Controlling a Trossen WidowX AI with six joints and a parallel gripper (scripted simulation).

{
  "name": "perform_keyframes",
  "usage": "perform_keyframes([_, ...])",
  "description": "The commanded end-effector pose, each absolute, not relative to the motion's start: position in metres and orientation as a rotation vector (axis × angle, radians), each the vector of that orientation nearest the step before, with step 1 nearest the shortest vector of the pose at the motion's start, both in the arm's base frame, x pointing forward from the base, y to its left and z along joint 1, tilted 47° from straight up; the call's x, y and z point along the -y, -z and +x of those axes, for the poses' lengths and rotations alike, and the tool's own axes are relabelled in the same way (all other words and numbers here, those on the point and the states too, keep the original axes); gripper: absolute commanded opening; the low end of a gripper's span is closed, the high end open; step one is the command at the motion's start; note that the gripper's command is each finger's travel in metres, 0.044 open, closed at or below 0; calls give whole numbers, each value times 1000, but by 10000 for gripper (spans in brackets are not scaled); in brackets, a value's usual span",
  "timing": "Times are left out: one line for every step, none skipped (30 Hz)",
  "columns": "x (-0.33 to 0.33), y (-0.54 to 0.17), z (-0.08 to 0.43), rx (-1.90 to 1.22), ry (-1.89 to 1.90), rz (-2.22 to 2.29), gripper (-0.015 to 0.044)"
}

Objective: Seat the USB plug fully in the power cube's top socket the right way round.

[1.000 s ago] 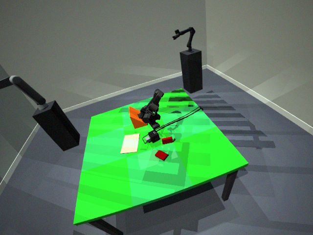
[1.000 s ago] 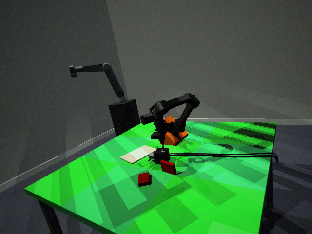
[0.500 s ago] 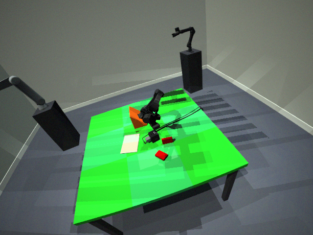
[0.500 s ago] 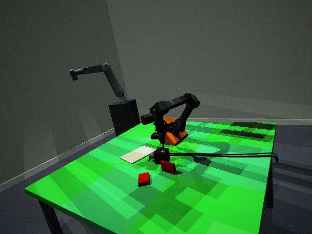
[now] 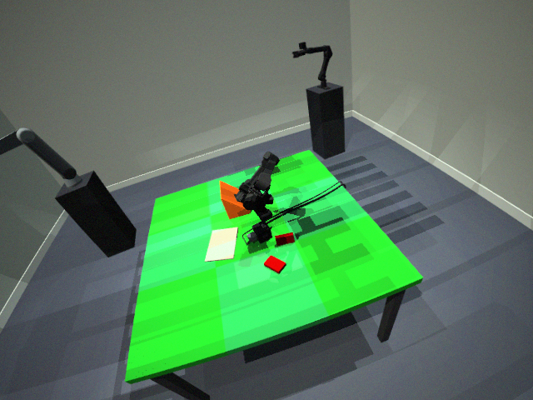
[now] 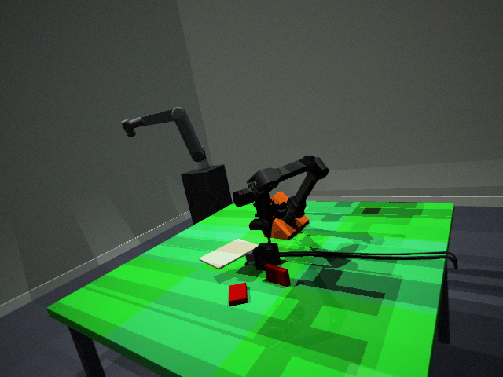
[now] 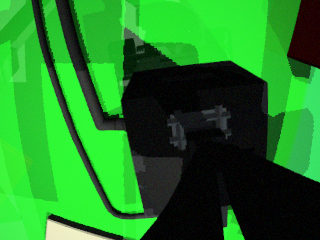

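While a flat red block (image 5: pixel 275 263) (image 6: pixel 237 294) lies nearby, the black parallel-jaw gripper (image 5: pixel 265 221) (image 6: pixel 268 238) (image 7: pixel 214 158) grips the small dark USB plug (image 6: pixel 269 242) atop the black power cube (image 5: pixel 261 232) (image 6: pixel 267 258) (image 7: pixel 150 115).

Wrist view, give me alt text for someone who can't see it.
Dark gripper fingers reach over the black power cube's top, beside a metal-edged socket. Two dark cables curve along the left over a green tabletop.
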State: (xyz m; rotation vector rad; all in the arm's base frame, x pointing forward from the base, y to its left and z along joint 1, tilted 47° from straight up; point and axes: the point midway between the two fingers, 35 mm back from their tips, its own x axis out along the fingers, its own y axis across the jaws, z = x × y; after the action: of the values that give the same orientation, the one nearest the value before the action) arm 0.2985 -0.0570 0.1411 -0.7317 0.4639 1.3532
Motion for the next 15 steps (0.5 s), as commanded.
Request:
perform_keyframes([57,-141,299,-464,-1350,-729,0])
perform_keyframes([56,-141,299,-464,-1350,-729,0])
perform_keyframes([56,-141,299,-464,-1350,-729,0])
perform_keyframes([56,-141,299,-464,-1350,-729,0])
perform_keyframes([56,-141,299,-464,-1350,-729,0])
perform_keyframes([56,-140,299,-464,-1350,-729,0])
perform_keyframes([56,-140,299,-464,-1350,-729,0])
perform_keyframes([56,-140,299,-464,-1350,-729,0])
perform_keyframes([56,-140,299,-464,-1350,-729,0])
perform_keyframes([56,-140,299,-464,-1350,-729,0])
perform_keyframes([56,-140,299,-464,-1350,-729,0])
perform_keyframes([56,-140,299,-464,-1350,-729,0])
perform_keyframes([56,-140,299,-464,-1350,-729,0])
perform_keyframes([55,-140,299,-464,-1350,-729,0])
perform_keyframes([55,-140,299,-464,-1350,-729,0])
